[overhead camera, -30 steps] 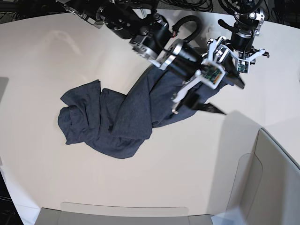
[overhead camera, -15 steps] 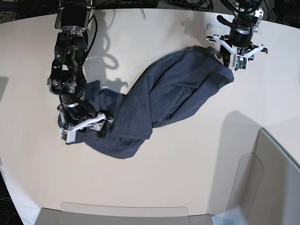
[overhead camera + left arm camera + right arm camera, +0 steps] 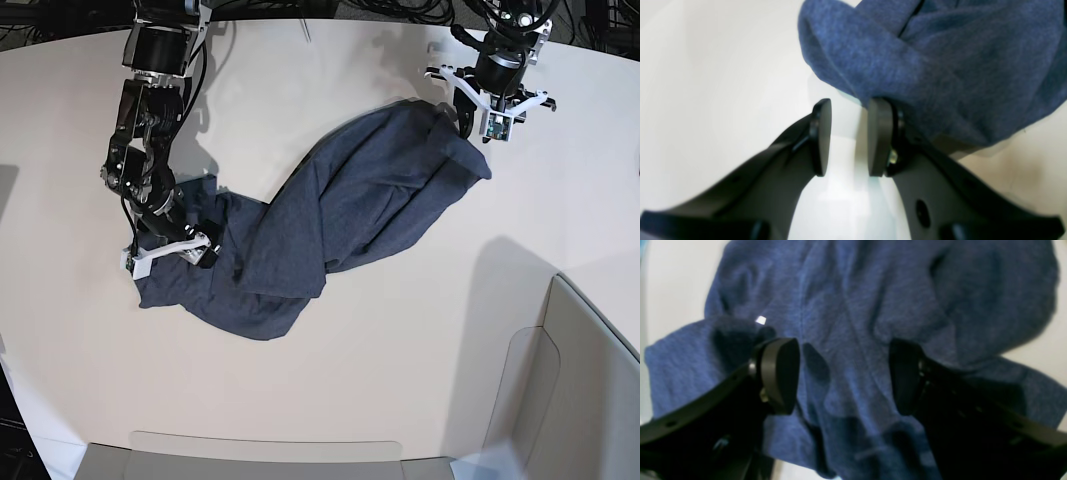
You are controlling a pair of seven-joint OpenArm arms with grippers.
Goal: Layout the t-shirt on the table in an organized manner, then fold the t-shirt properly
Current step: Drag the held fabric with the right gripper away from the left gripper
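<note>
The dark navy t-shirt (image 3: 330,220) lies crumpled in a diagonal band across the off-white table (image 3: 400,380). My left gripper (image 3: 478,120) is at the shirt's upper right corner. In the left wrist view, the left gripper (image 3: 849,135) stands open with bare table between its pads, and a fold of the t-shirt (image 3: 907,60) rests against the outside of the right finger (image 3: 878,136). My right gripper (image 3: 175,250) hangs over the shirt's bunched left end. In the right wrist view, the right gripper (image 3: 841,373) is wide open above the t-shirt (image 3: 853,306), holding nothing.
A grey-beige bin wall (image 3: 590,380) rises at the lower right, and another edge of it (image 3: 260,448) runs along the bottom. Dark cables (image 3: 400,10) lie along the far table edge. A small white tag (image 3: 760,320) shows on the fabric.
The right arm swung from the shirt's right end over to its left end and then crept slightly upward. The shirt's right part now lies spread toward the left gripper, which shifted a little left.
</note>
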